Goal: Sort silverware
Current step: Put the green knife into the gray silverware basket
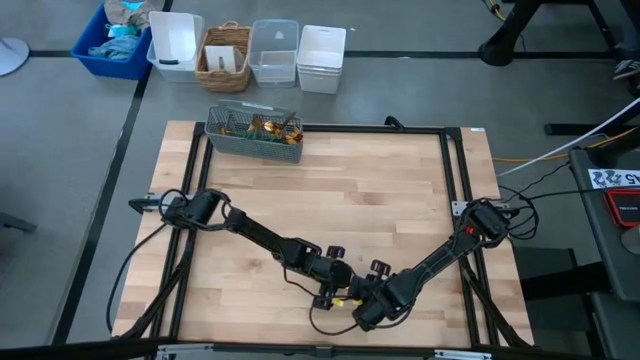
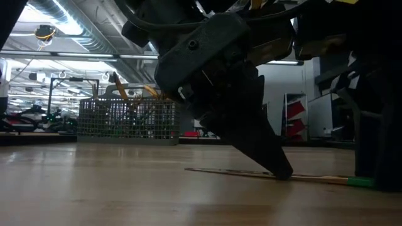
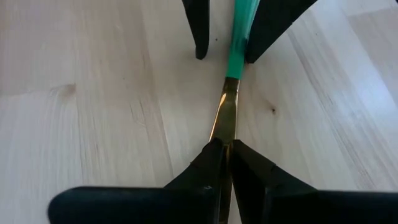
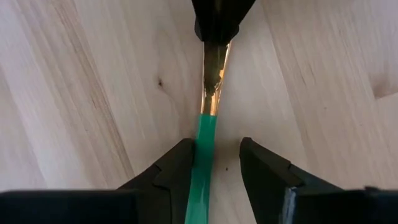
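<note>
One piece of silverware lies flat on the wooden table near its front edge, with a gold blade (image 3: 225, 118) and a teal-green handle (image 4: 202, 162). My left gripper (image 3: 225, 146) is shut on the gold part and shows in the low view as the dark fingers (image 2: 276, 164) slanting down onto it. My right gripper (image 4: 216, 146) faces it and stands open. Its fingers sit either side of the green handle, which runs close along one of them. More silverware stands in a grey mesh caddy (image 1: 253, 131) at the far left. My left gripper pinches the gold blade (image 3: 224, 134) between its two fingertips, a little short of where the green handle starts. The fingers slant down from the table's left and point along the piece, closing across its width. The piece lies on the table (image 2: 220, 171), and its green end (image 2: 361, 182) points right.
Beyond the table's far edge stand a blue bin (image 1: 110, 45), white bins (image 1: 322, 58) and a wicker basket (image 1: 225, 58). A black frame (image 1: 450, 170) runs around the tabletop. Bare wood (image 1: 360, 200) spreads between the caddy and both grippers.
</note>
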You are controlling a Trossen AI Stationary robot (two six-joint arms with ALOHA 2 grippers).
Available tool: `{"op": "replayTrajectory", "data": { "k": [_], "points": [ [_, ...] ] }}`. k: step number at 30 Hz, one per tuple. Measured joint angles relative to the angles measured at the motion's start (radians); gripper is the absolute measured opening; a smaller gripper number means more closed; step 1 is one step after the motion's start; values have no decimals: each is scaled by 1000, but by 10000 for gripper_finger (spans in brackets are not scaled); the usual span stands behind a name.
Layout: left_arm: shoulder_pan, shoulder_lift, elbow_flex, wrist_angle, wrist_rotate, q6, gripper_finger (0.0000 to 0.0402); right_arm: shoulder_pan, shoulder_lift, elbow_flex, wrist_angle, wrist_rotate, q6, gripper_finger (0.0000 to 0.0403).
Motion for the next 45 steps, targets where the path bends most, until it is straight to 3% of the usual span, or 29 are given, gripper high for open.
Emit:
{"op": "replayTrajectory", "data": {
  "k": [8,21,29,35,45],
  "points": [
    [-4,0,0,17,0,2,24,0,11,1,8,-21,-2,129],
    [-11,0,1,19,5,-5,3,0,13,2,21,-48,-4,27],
    [-28,-26,1,-21,-18,29,3,-2,14,2,31,-61,-4,43],
    [-40,-63,1,-109,-77,49,4,-5,14,2,34,-83,-4,37],
    [-103,-122,-1,-202,-85,51,5,-5,14,2,34,-83,-9,37]
  ]
}}
